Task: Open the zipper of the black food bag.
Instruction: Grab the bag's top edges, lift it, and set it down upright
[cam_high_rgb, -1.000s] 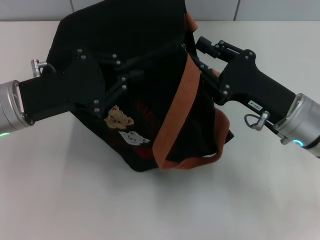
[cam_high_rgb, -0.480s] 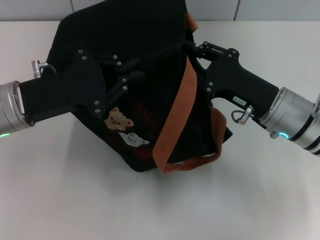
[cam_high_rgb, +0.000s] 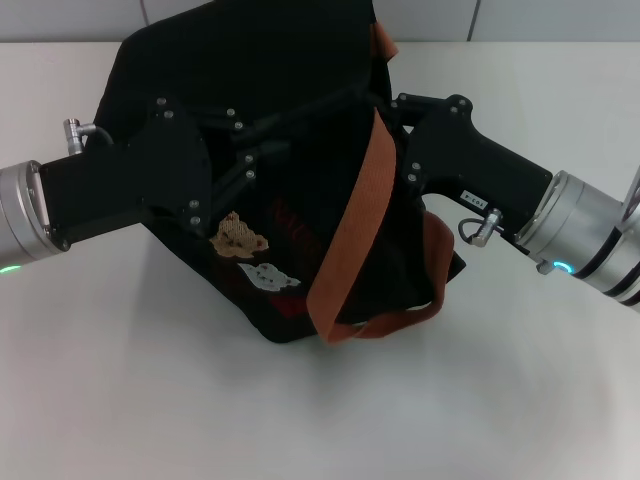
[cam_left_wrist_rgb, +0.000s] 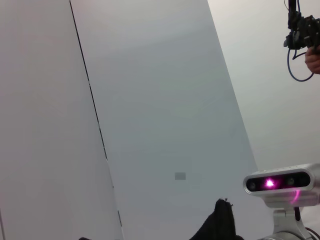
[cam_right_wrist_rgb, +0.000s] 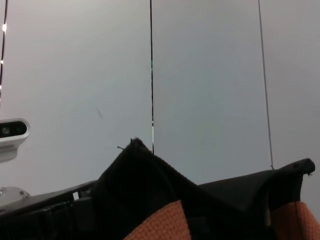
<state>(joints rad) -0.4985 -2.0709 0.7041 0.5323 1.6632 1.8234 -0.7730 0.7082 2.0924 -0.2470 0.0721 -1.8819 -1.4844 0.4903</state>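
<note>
two black grippers meet the boxy soft black fabric food bag (cam_high_rgb: 270, 130), which lies tipped on the white table (cam_high_rgb: 150, 400) near its far edge, in front of the grey panelled wall (cam_left_wrist_rgb: 150, 100). left gripper (cam_high_rgb: 262, 150): reaches in from the left over the bag's front face, its linkage lying against the fabric just above the tan bear patch (cam_high_rgb: 238, 235) and the pale cat patch (cam_high_rgb: 265, 273); whether its fingers are apart or together cannot be told, black on black. right gripper (cam_high_rgb: 392, 108): comes in from the right and presses against the bag's upper right side, beside the orange-brown strap handle (cam_high_rgb: 352, 230) that runs down the bag and loops at its lower right corner; its fingertips are hidden against the fabric, so their state cannot be told either. zipper: not distinguishable on the dark cloth in any view. right wrist view: a peaked fold of the black bag and orange-brown strap close up.
</note>
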